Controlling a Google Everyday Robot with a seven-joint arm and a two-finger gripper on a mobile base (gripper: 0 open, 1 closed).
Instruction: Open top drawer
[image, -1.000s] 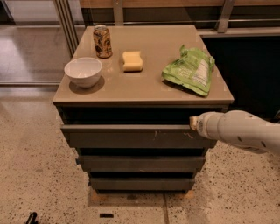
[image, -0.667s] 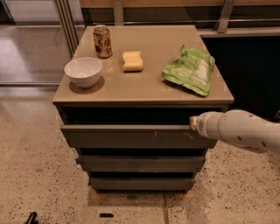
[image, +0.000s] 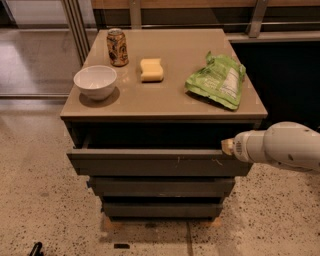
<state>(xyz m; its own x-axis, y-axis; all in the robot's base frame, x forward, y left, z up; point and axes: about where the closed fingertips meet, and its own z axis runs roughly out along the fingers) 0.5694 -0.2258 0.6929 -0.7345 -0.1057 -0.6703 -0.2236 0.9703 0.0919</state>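
The top drawer (image: 150, 163) sits in the middle of the frame, just under the surface (image: 170, 97). It is pulled out a little, with a dark gap above its front. Small pale scratches show right of its middle. The gripper (image: 228, 147) is at the drawer's upper right edge, on a white arm coming in from the right. You cannot tell if the gripper is wide or narrow. On the surface are a bowl (image: 95, 81), a can (image: 117, 47), a yellow sponge (image: 151, 69) and a green bag (image: 218, 80).
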